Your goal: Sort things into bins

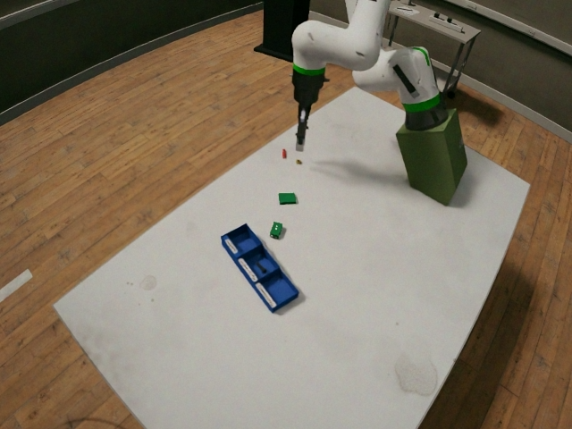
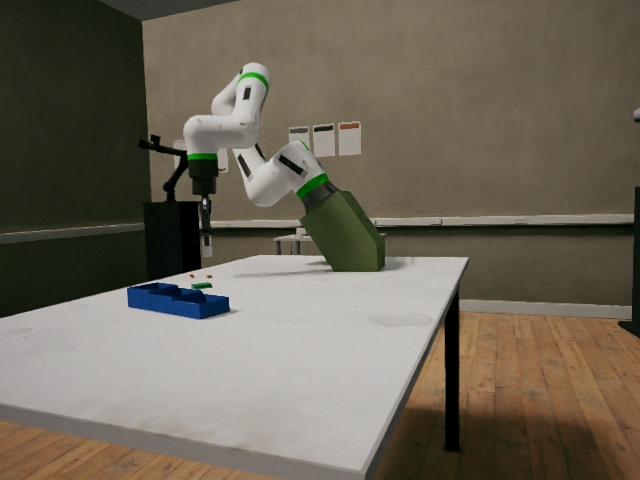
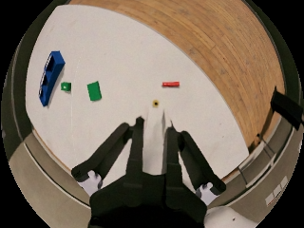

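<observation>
My gripper points down above the table, its fingers a narrow gap apart with nothing between them. A small brass-coloured ring-like piece lies on the table near below the fingertips. A red piece lies beside it. A flat green block and a smaller green block lie towards the bins. Three joined blue bins stand flat; a dark bolt-like thing lies in the middle one. Their labels are too small to read.
The arm's green pedestal stands on the table at the far right in the top view. The table's long edge runs past the red piece's side. A black stand is on the floor behind.
</observation>
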Controlling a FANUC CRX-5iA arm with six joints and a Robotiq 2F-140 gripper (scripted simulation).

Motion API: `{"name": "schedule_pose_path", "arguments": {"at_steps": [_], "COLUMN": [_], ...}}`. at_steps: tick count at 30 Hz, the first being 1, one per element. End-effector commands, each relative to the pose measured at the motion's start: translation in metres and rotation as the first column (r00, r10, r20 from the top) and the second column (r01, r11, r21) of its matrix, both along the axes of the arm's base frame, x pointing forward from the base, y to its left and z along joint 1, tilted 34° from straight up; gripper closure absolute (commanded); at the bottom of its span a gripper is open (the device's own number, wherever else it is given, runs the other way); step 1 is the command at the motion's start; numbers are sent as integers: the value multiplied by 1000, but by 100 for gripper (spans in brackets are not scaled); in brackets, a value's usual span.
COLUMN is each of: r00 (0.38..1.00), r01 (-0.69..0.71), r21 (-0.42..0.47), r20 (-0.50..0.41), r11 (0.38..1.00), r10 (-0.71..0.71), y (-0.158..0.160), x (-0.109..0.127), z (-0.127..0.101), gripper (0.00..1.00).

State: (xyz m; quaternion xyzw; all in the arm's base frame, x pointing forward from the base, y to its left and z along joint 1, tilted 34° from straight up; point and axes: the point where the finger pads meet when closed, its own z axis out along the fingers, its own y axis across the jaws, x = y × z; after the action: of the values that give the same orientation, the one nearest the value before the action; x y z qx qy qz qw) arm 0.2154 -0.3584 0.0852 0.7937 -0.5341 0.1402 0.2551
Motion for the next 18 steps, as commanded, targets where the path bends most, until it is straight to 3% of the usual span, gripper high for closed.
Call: {"name": "schedule_pose_path", "arguments": {"at_steps": [1,15,18], "r00": [1000,1000,1000], "r01": [0,0,0], "r21": [0,0,0], "r20": [0,0,0], "r11": [1000,1000,1000], "r10": [0,0,0], "y": [0,0,-7], "x": [0,0,0], "z": [0,0,-10], "gripper": [73,73,73]}}
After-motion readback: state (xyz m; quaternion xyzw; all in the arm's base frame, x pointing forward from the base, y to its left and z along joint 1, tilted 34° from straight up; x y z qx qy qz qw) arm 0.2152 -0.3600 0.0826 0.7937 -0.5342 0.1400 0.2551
